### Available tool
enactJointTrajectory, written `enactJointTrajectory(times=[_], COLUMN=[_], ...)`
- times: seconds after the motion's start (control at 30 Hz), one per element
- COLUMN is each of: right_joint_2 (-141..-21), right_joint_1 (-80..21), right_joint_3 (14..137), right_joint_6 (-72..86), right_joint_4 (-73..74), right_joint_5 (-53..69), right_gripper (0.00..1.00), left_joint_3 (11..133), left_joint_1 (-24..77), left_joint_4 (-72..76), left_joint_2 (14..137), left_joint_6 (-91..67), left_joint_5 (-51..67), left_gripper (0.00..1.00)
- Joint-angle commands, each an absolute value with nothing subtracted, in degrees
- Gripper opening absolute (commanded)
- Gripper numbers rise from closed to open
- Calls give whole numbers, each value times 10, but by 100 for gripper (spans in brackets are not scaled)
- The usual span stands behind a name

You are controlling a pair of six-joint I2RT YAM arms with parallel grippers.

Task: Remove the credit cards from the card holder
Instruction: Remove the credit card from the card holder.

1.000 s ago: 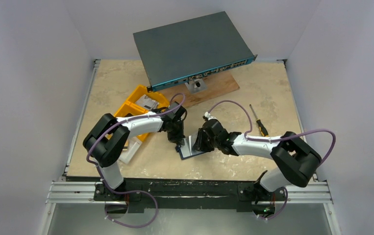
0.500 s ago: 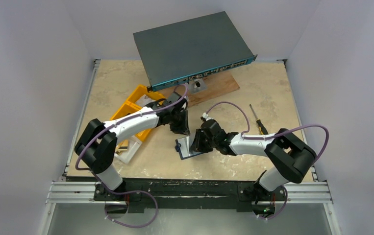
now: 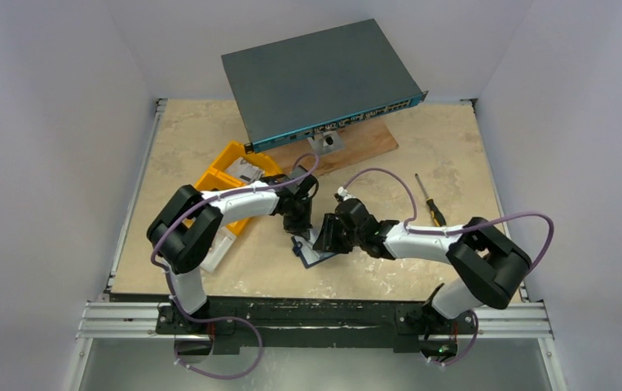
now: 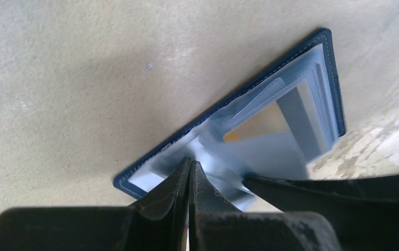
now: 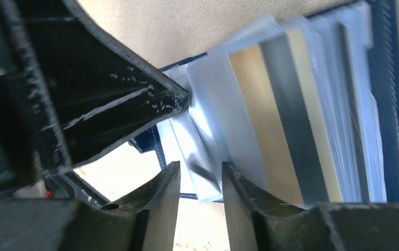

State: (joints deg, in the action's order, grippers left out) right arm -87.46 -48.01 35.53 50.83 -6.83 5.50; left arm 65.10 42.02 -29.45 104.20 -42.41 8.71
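**Anchor the holder, then pull the card — not the film**

The card holder [image 3: 314, 253] lies open on the desk [image 3: 454, 138], a little toward 6 o'clock from the desk's middle. Its clear sleeves [image 4: 270, 157] are fanned up and the credit cards [image 4: 254, 128] are tucked inside; none is out yet.

The left tool [image 4: 190, 167] reaches in from 10 o'clock and is pressed together, its tip against the sleeves near the holder's corner. I cannot tell whether a film is caught in it. The right tool [image 5: 201, 175] comes from 3 o'clock and is part-spread, with a sleeve's edge lying loose in the gap.

The step in hand looks like getting a first grip on one card. To do it well:

- The left tool should bear down on the holder so it cannot slide or lift.
- The right tool should shift toward the gold-faced card [image 5: 270, 115], which sits at about 1 o'clock from its tips in the right wrist view.
- It should close on bare card edge only, then draw straight out along the sleeve's mouth.

If the film is clamped along with the card, the whole holder will likely drag.
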Motion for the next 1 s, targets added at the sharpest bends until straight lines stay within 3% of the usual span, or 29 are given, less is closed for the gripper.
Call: enactJointTrajectory(times=[0.0,0.1,0.23,0.97], right_joint_2=[-817,-771,-737,-816], right_joint_1=[-484,-479,-447,-410], right_joint_3=[382,392,384,340], right_joint_6=[492,489,471,448], right_joint_4=[-14,27,55,-19], right_joint_5=[42,18,7,58], right_gripper=[39,49,56,54], left_joint_3=[637,628,617,610], left_joint_1=[418,417,418,418], left_joint_4=[-307,-304,-293,-266], left_joint_2=[1039,1039,1035,1039], left_joint_6=[-417,-417,-416,-410], left_joint_5=[44,40,43,67], left_gripper=[0,0,0,0])
